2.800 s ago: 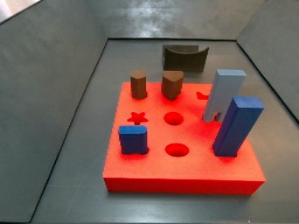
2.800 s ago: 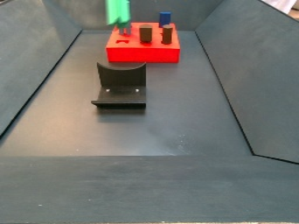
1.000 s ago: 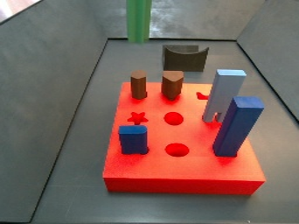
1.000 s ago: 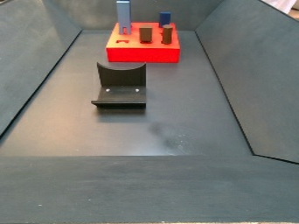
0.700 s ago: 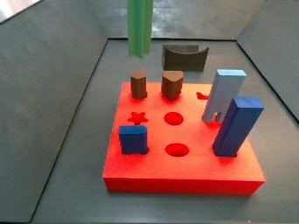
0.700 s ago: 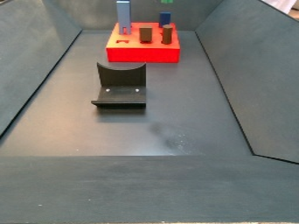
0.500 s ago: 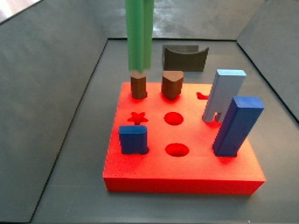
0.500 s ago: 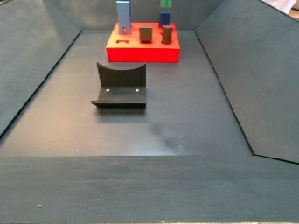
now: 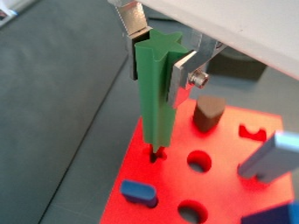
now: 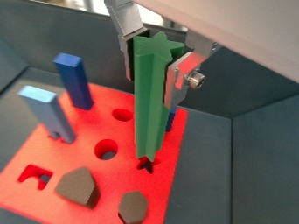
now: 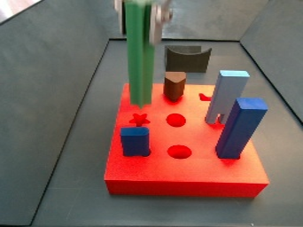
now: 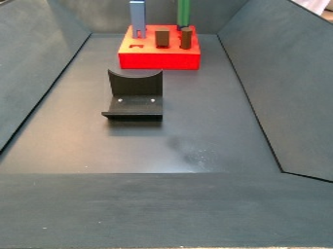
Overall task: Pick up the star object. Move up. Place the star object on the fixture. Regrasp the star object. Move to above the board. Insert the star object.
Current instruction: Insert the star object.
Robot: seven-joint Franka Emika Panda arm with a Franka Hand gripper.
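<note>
One rod held upright over the star hole.
The star rod (image 9: 155, 96) is clamped at its upper end between the fingers (image 9: 136, 21) of the gripper (image 10: 149, 37), closed on its ridged flanks; its lower tip is seen at, or just above, the star hole (image 10: 145, 163) in the board (image 11: 201, 170). The rod is judged rigid, light and smooth; a grip on opposing ridges near the top is advised, since its length may let the tip swing. The fixture (image 12: 131, 95) is left well apart.

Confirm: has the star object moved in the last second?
Yes. In a side view the star object, held in the gripper, has come down toward the board; its lower end now hangs just above the star hole.
</note>
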